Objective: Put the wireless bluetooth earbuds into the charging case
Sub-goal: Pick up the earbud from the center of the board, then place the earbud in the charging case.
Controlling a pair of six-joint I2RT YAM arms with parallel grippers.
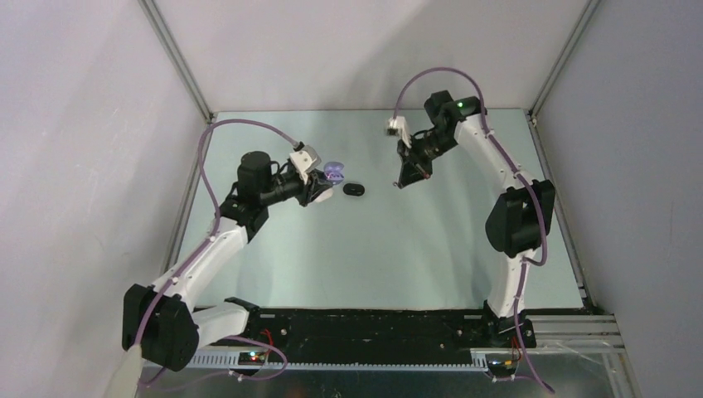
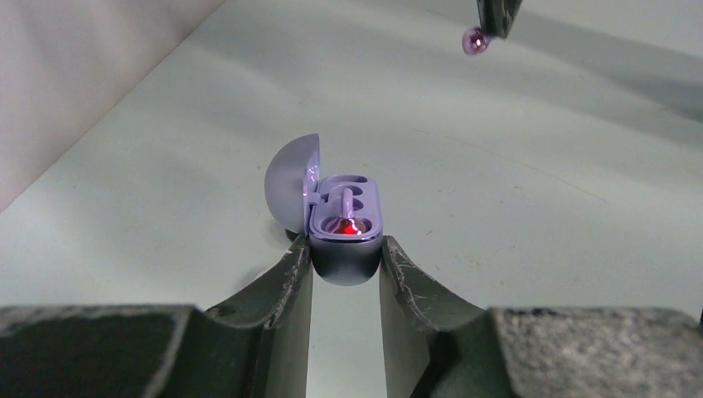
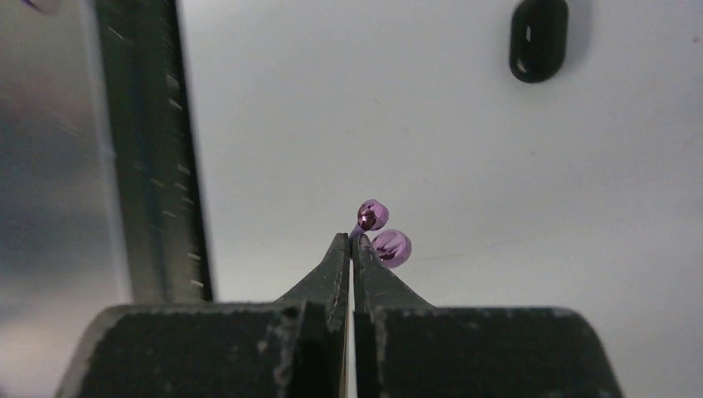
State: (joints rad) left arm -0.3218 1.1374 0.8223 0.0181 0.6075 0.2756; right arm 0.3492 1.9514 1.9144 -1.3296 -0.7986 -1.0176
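Note:
The lavender charging case (image 2: 346, 257) stands with its lid (image 2: 290, 182) open, and my left gripper (image 2: 346, 249) is shut on its lower body. One lavender earbud (image 2: 346, 211) lies in a slot with a red light glowing at it; the slot beside it looks empty. In the top view the case (image 1: 333, 172) sits left of centre at my left gripper (image 1: 325, 184). My right gripper (image 3: 351, 239) is shut on the stem of a lavender earbud (image 3: 372, 215), held above the table. A second lavender blob (image 3: 391, 247) beside it may be its reflection. That earbud (image 2: 475, 40) hangs beyond the case.
A closed black oval case (image 1: 354, 189) lies on the table between the two grippers, also in the right wrist view as the black case (image 3: 539, 37). Grey walls and a metal frame post (image 3: 149, 149) enclose the table.

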